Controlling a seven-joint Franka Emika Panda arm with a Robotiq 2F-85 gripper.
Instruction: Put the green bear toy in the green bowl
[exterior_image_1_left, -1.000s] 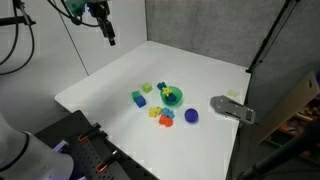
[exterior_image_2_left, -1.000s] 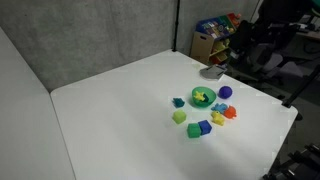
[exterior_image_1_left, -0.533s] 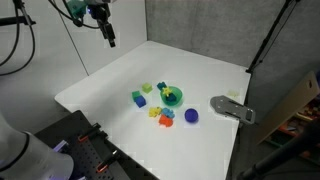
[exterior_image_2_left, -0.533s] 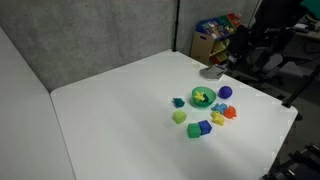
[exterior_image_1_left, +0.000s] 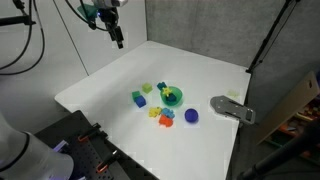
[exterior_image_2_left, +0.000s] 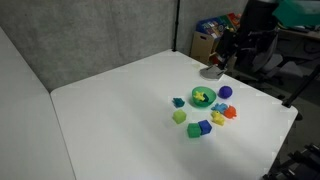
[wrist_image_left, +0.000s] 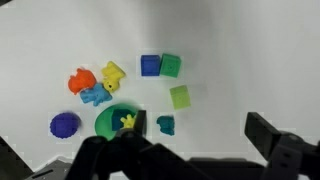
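My gripper (exterior_image_1_left: 118, 38) hangs high up at the side of the tabletop (exterior_image_1_left: 200, 65), well apart from the toys. In the wrist view its two fingers stand wide apart with nothing between them, so it is open and empty. The green bear toy (wrist_image_left: 165, 124) lies on the tabletop just beside the green bowl (wrist_image_left: 118, 122), on the side toward the yellow-green block (wrist_image_left: 180, 96). It is not in the bowl yet. The step in hand, as I judge it, is the approach. To do it well I should first travel across, and come down only when the bear is centred between my fingers. The bear is small and lumpy and sits close to the bowl rim. I think the fingers should therefore be turned so that neither one lands on the rim or pushes the block. A slow, straight descent seems safer, because a side touch may knock the toy away.
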